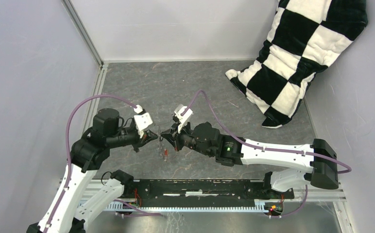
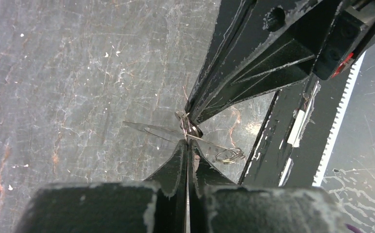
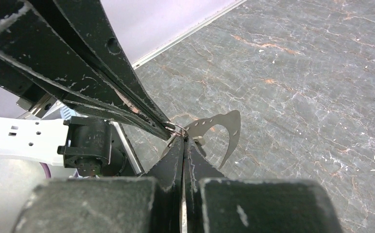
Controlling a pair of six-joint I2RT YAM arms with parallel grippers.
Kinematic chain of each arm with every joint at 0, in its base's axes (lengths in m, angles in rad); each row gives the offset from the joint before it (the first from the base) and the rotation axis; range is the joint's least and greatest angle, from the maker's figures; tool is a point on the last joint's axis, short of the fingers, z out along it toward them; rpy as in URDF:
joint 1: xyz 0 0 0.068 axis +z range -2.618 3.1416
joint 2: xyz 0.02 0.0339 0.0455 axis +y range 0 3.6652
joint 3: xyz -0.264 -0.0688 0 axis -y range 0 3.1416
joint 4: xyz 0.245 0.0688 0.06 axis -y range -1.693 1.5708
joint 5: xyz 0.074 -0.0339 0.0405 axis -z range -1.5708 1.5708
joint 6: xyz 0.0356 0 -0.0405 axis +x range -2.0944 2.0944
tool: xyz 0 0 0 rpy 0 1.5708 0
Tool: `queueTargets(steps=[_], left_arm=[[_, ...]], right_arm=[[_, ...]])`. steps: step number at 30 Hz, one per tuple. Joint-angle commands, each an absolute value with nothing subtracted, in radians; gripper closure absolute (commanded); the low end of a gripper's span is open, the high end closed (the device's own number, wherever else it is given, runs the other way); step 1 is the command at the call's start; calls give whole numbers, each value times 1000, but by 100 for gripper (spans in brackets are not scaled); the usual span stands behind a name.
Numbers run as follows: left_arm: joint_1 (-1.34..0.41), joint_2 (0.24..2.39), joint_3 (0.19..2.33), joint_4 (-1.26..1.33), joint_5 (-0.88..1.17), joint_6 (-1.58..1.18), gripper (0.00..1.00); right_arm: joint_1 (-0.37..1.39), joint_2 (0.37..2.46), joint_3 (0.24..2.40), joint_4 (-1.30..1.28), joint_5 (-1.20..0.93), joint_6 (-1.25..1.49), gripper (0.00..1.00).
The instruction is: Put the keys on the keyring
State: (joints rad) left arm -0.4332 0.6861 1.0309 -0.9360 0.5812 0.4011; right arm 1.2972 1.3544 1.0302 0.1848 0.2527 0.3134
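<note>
My two grippers meet tip to tip above the middle of the table. The left gripper (image 1: 152, 137) (image 2: 186, 141) is shut on the thin grey metal of the keyring (image 2: 151, 130), seen edge-on in its wrist view. A small wire split ring (image 2: 229, 155) hangs off that metal to the right. The right gripper (image 1: 168, 136) (image 3: 182, 138) is also shut on the keyring (image 3: 224, 127). Here the keyring shows as a curved grey band with small holes, sticking out past the fingertips. A red-headed key (image 1: 165, 154) shows just below the tips; whether it hangs or lies I cannot tell.
A black-and-white checkered pillow (image 1: 297, 58) leans in the far right corner. Pale walls close the left, back and right sides. A black rail (image 1: 200, 189) runs along the near edge between the arm bases. The tabletop (image 1: 185, 87) is dark marbled grey.
</note>
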Motion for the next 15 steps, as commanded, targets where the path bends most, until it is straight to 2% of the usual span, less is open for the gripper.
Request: queueTargets(steps=[1, 15], left_arm=[[-433, 668, 1028, -885, 631, 437, 98], [-433, 643, 1019, -847, 649, 440, 98]], right_arm=[[1297, 1309, 1021, 217, 310, 335, 100], [1284, 1289, 987, 231, 280, 374, 100]])
